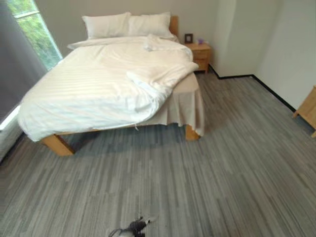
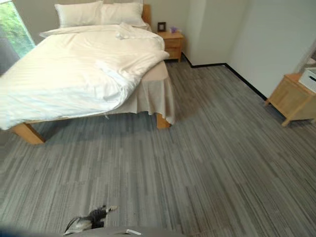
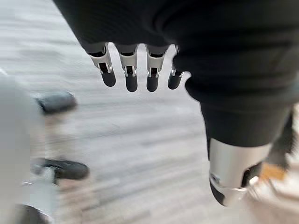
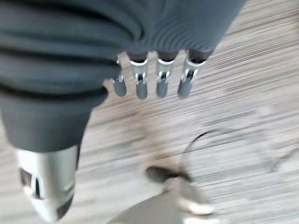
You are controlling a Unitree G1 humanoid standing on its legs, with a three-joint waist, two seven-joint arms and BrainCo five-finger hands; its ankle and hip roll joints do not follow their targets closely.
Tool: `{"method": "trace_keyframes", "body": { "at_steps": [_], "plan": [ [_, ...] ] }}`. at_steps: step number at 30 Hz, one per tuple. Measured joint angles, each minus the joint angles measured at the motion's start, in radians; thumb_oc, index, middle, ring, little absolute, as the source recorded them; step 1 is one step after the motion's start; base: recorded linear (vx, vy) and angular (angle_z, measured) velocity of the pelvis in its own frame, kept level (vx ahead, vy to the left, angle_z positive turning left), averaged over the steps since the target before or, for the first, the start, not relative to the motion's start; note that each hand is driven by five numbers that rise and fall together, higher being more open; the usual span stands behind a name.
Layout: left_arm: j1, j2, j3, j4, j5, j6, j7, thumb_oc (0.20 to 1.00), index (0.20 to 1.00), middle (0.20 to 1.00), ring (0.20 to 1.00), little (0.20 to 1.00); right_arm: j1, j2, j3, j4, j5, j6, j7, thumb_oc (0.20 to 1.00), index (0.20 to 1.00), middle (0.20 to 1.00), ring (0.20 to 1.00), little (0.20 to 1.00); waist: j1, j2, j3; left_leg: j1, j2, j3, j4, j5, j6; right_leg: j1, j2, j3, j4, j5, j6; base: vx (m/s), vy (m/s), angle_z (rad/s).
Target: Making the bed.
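Observation:
A wooden bed [image 1: 57,144] stands at the far left of the room, several steps away across the floor. Its white striped duvet [image 1: 98,84] lies rumpled and skewed: it hangs over the near left side, and its right edge is folded back in a bunch [image 1: 158,81]. That fold bares the beige sheet [image 1: 186,101] at the right foot corner. Two white pillows [image 1: 106,24] lean at the headboard. My left hand [image 3: 131,70] hangs over the carpet with straight fingers and holds nothing. My right hand [image 4: 161,74] hangs the same way, empty.
A wooden nightstand [image 1: 200,53] with a small frame stands right of the headboard. A low wooden cabinet [image 2: 291,98] sits against the right wall. A window [image 1: 32,29] is left of the bed. Grey striped carpet [image 1: 197,187] stretches between me and the bed.

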Motion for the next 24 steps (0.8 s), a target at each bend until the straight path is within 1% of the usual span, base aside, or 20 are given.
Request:
{"method": "trace_keyframes", "body": {
  "at_steps": [1,2,4,5,6,9,12,14,15,16,18,19,20,21,23,24],
  "plan": [
    [0.001,0.008,0.001,-0.001,0.003,-0.001,-0.004,1.0,1.0,1.0,1.0,1.0,-0.009,0.006,-0.001,-0.004,-0.003,-0.002,0.0,1.0,1.0,1.0,1.0,1.0,0.013,-0.001,0.0,0.0,-0.006,-0.003,-0.001,0.0,0.0,0.0,-0.007,-0.001,0.002,0.001,0.007,0.04,0.07,0.1],
    [0.019,0.021,0.024,0.005,0.011,-0.007,-0.012,1.0,1.0,1.0,1.0,1.0,-0.029,0.014,0.021,-0.031,-0.011,0.005,-0.001,1.0,1.0,1.0,1.0,1.0,0.027,-0.006,-0.001,-0.003,-0.018,-0.013,-0.006,-0.008,0.006,0.0,-0.018,-0.004,0.001,-0.006,0.024,0.05,0.046,0.11],
    [0.03,0.042,0.054,0.018,0.035,0.002,-0.011,1.0,1.0,1.0,1.0,1.0,-0.032,0.03,0.023,-0.079,-0.026,-0.002,0.008,1.0,1.0,1.0,1.0,1.0,0.039,-0.005,-0.002,-0.002,-0.033,-0.02,-0.012,-0.011,0.016,-0.002,-0.033,-0.005,0.01,-0.005,0.035,0.07,0.088,0.12],
    [0.048,0.045,0.067,0.017,0.034,0.003,-0.011,1.0,1.0,1.0,1.0,1.0,-0.029,0.037,0.01,-0.084,-0.024,-0.005,0.012,1.0,1.0,1.0,1.0,1.0,0.04,-0.007,-0.003,-0.002,-0.038,-0.021,-0.012,-0.014,0.024,-0.006,-0.039,-0.004,0.016,-0.006,0.039,0.06,0.085,0.09],
    [0.066,0.048,0.072,0.019,0.034,0.011,-0.011,1.0,1.0,1.0,1.0,1.0,-0.032,0.044,-0.008,-0.083,-0.022,-0.009,0.015,1.0,1.0,1.0,1.0,1.0,0.045,0.0,-0.008,-0.005,-0.045,-0.023,-0.012,-0.016,0.03,-0.013,-0.048,-0.004,0.029,-0.009,0.043,0.08,0.101,0.04],
    [0.1,0.042,0.074,0.02,0.034,0.013,-0.011,1.0,1.0,1.0,1.0,1.0,-0.028,0.046,-0.061,-0.073,0.026,-0.011,0.018,1.0,1.0,1.0,1.0,1.0,0.066,-0.001,-0.002,-0.009,-0.062,-0.024,-0.012,-0.025,0.049,-0.031,-0.07,-0.003,0.058,-0.018,0.054,0.06,0.068,0.03],
    [0.099,0.043,0.072,0.018,0.033,0.013,-0.009,1.0,1.0,1.0,1.0,1.0,-0.021,0.043,-0.065,-0.052,0.059,-0.012,0.015,1.0,1.0,1.0,1.0,1.0,0.064,-0.003,0.011,-0.015,-0.073,-0.028,-0.001,-0.03,0.056,-0.036,-0.083,-0.003,0.069,-0.021,0.057,0.09,0.091,0.04],
    [0.075,0.044,0.053,-0.014,0.032,0.012,-0.005,1.0,1.0,1.0,1.0,1.0,-0.025,0.044,-0.067,-0.037,0.067,-0.013,0.015,1.0,1.0,1.0,1.0,1.0,0.065,0.001,0.013,-0.025,-0.079,-0.029,0.0,-0.034,0.062,-0.049,-0.089,-0.002,0.073,-0.022,0.059,0.03,0.06,0.02],
    [0.057,0.047,0.039,-0.032,0.03,0.011,0.0,1.0,1.0,1.0,1.0,1.0,-0.026,0.043,-0.067,-0.039,0.076,-0.014,0.015,1.0,1.0,1.0,1.0,1.0,0.064,0.004,0.025,-0.026,-0.081,-0.029,0.001,-0.033,0.064,-0.052,-0.092,-0.001,0.079,-0.022,0.059,0.04,0.059,0.02],
    [0.038,0.047,0.03,-0.051,0.028,0.009,0.004,1.0,1.0,1.0,1.0,1.0,-0.024,0.041,-0.075,-0.038,0.093,-0.014,0.014,1.0,1.0,1.0,1.0,1.0,0.061,0.01,0.036,-0.026,-0.083,-0.03,0.002,-0.035,0.066,-0.053,-0.095,0.002,0.084,-0.023,0.059,0.08,0.096,0.0],
    [-0.021,0.04,0.019,-0.098,0.011,-0.002,0.015,1.0,1.0,1.0,1.0,1.0,-0.028,0.019,-0.162,-0.058,0.155,-0.011,0.011,1.0,1.0,1.0,1.0,1.0,0.041,0.036,0.051,-0.021,-0.092,-0.028,0.002,-0.041,0.074,-0.053,-0.101,0.009,0.082,-0.024,0.061,0.06,0.066,-0.01],
    [-0.018,0.049,0.019,-0.164,-0.026,0.006,0.025,1.0,1.0,1.0,1.0,1.0,-0.019,0.017,-0.235,-0.119,0.233,-0.005,-0.001,1.0,1.0,1.0,1.0,1.0,0.031,0.044,0.058,-0.024,-0.093,-0.026,0.004,-0.041,0.076,-0.057,-0.102,0.011,0.081,-0.022,0.064,-0.02,0.024,-0.05],
    [-0.023,0.06,0.012,-0.228,-0.052,-0.003,0.033,1.0,1.0,1.0,1.0,1.0,-0.023,0.016,-0.286,-0.18,0.288,-0.023,-0.007,1.0,1.0,1.0,1.0,1.0,0.023,0.051,0.063,-0.03,-0.093,-0.023,0.004,-0.041,0.076,-0.06,-0.103,0.013,0.082,-0.021,0.066,-0.03,0.031,-0.07],
    [-0.044,0.072,0.008,-0.29,-0.062,-0.015,0.04,1.0,1.0,1.0,1.0,1.0,-0.025,0.002,-0.276,-0.259,0.343,-0.044,-0.02,1.0,1.0,1.0,1.0,1.0,0.011,0.058,0.061,-0.032,-0.094,-0.02,0.005,-0.04,0.076,-0.063,-0.102,0.015,0.08,-0.018,0.067,-0.03,0.024,-0.1],
    [-0.043,0.118,-0.049,-0.519,-0.062,0.005,0.056,1.0,1.0,1.0,1.0,1.0,0.005,-0.02,-0.272,-0.483,0.367,-0.035,-0.044,1.0,1.0,1.0,1.0,1.0,0.01,0.061,0.063,-0.03,-0.093,-0.014,0.005,-0.04,0.077,-0.067,-0.1,0.023,0.078,-0.014,0.066,-0.03,0.01,-0.11],
    [-0.006,0.205,-0.076,-0.905,-0.082,0.016,0.05,1.0,1.0,1.0,1.0,1.0,0.069,-0.101,-0.23,-0.804,0.348,-0.035,-0.045,1.0,1.0,1.0,1.0,1.0,0.012,0.062,0.072,-0.033,-0.092,-0.01,0.002,-0.038,0.08,-0.064,-0.097,0.026,0.066,-0.006,0.067,-0.02,0.005,-0.09]
  ]
}}
